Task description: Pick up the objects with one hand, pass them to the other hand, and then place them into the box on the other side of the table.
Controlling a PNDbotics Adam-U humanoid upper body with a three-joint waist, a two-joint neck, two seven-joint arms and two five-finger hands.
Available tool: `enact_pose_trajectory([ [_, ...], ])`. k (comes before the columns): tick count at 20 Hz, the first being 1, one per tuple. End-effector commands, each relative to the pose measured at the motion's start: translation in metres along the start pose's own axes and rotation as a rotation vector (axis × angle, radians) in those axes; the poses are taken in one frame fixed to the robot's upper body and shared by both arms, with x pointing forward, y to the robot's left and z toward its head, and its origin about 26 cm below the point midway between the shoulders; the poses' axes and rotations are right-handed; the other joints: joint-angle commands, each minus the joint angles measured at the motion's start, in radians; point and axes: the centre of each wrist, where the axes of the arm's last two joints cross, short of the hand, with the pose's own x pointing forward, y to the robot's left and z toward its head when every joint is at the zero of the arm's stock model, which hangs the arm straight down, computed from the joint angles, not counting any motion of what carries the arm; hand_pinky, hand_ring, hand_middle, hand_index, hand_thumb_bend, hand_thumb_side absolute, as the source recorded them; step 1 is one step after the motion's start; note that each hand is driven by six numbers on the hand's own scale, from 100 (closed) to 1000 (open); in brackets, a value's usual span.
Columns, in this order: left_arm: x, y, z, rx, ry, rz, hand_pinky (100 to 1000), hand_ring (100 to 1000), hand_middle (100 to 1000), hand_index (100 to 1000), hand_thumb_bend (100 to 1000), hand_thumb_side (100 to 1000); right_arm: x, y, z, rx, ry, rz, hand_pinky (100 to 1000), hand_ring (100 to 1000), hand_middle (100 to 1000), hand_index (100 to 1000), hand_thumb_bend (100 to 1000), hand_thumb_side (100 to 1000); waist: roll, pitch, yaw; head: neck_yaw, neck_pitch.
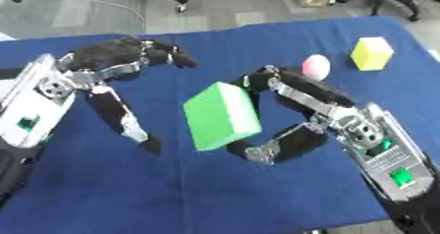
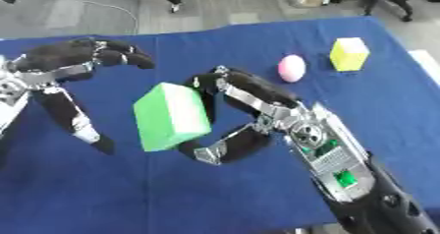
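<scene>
Blue table [image 1: 198, 193]. Green block [image 1: 222, 116] at middle, pinched in right hand [image 1: 292, 115]. Left hand [image 1: 112, 75] at 9 o'clock, spread wide, holding nothing. Pink ball [image 1: 316, 67], yellow cube [image 1: 372, 53] at 2 o'clock.

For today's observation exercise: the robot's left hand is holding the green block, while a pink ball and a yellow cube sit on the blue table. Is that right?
Not quite. The right hand holds the green block, thumb and fingers pinching it; the left hand is open beside it, touching nothing. The left eye view shows this. The pink ball and yellow cube do sit on the blue table.
</scene>
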Motion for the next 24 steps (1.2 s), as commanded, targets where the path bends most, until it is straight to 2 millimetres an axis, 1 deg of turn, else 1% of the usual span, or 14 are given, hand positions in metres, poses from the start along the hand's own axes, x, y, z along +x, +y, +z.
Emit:
enact_pose_trajectory([
  [1,0.003,0.009,-0.003,-0.005,0.006,-0.020,866,787,817,928,897,655,0.005,-0.006,0.001,-0.002,0.002,0.033,665,405,357,518,327,238,0.003,-0.011,0.000,0.000,-0.002],
  [7,0.005,0.011,-0.008,-0.034,0.023,-0.016,869,791,822,935,896,669,0.005,-0.006,0.001,0.020,0.046,0.072,668,423,373,529,319,237,0.004,-0.013,0.003,-0.007,-0.002],
  [15,0.005,0.014,-0.016,-0.019,0.051,-0.021,864,788,820,931,857,685,0.008,-0.007,-0.002,-0.042,0.148,0.155,664,426,380,546,334,261,0.005,-0.015,0.004,-0.012,-0.002],
  [18,0.003,0.013,-0.022,-0.022,0.063,-0.023,863,787,817,929,850,681,0.009,-0.007,-0.004,-0.057,0.160,0.171,660,424,381,549,332,261,0.007,-0.015,0.002,-0.014,-0.002],
  [19,0.003,0.012,-0.024,-0.027,0.064,-0.023,862,786,814,927,860,676,0.010,-0.007,-0.004,-0.063,0.162,0.176,659,424,381,549,315,267,0.008,-0.016,0.002,-0.014,-0.002],
  [20,0.003,0.011,-0.027,-0.035,0.064,-0.021,861,785,814,925,846,676,0.010,-0.007,-0.005,-0.069,0.164,0.182,658,423,380,549,331,261,0.008,-0.016,0.000,-0.013,-0.002],
  [24,0.001,0.007,-0.036,-0.059,0.059,0.000,856,781,811,918,836,668,0.012,-0.008,-0.007,-0.079,0.163,0.198,656,423,381,551,326,263,0.010,-0.015,-0.004,-0.012,-0.002],
])
